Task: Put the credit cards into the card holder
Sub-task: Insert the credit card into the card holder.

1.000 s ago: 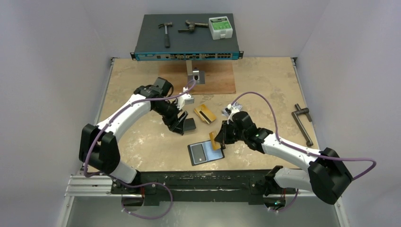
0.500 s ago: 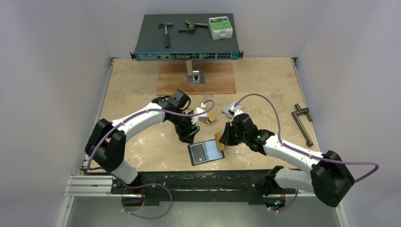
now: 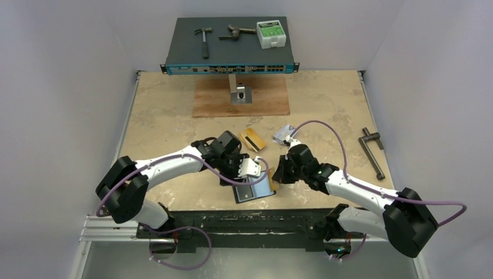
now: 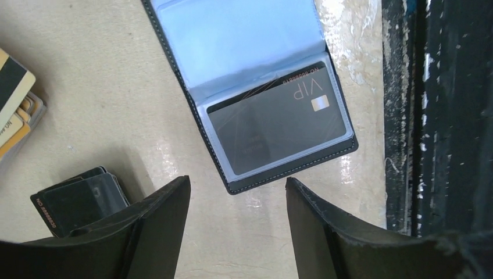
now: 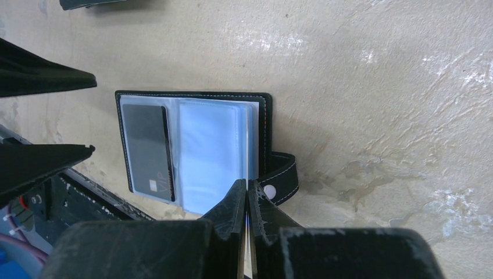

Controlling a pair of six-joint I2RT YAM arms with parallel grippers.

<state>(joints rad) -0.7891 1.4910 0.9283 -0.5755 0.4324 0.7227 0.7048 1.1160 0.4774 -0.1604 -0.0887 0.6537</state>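
Left wrist view: the left hand (image 4: 237, 182), jaws apart and empty, has swung in from farther back on the counter (image 3: 168, 110). It now hovers over the open card holder (image 4: 296, 168), which lies at the near edge with a grey card (image 4: 279, 125) pocketed. The right hand (image 5: 247, 189) stays shut at the tab side. The gold card (image 3: 253, 139) is still out, so insertion probably comes next.
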